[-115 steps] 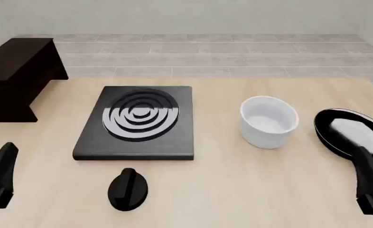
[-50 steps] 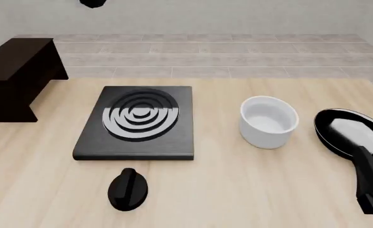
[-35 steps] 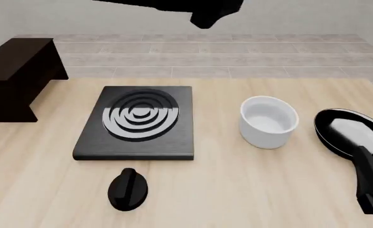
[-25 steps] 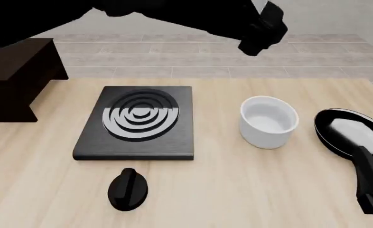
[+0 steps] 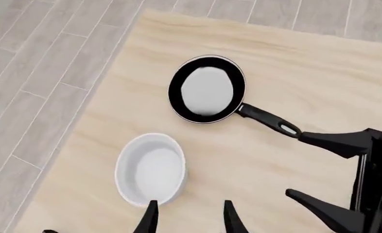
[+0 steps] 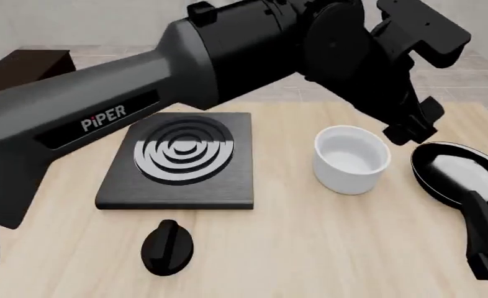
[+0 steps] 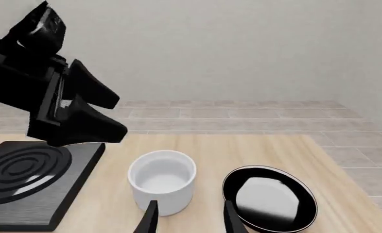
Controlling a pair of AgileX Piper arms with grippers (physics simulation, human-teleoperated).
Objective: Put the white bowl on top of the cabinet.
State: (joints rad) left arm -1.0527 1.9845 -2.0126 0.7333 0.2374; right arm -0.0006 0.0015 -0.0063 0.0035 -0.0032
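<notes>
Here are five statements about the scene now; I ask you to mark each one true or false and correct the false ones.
1. The white bowl stands on the table. True.
2. The left gripper is closed on the bowl. False: it hangs above, open, touching nothing.
3. The frying pan lies to the right of the bowl. True.
4. The bowl is full of food. False: it is empty.
5. The bowl is on the stove plate. False: it is beside it, apart.

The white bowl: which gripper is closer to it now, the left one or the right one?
Left. The left gripper hangs above the table just beyond the white bowl. The right gripper sits low at the table's near right, past the frying pan.
</notes>
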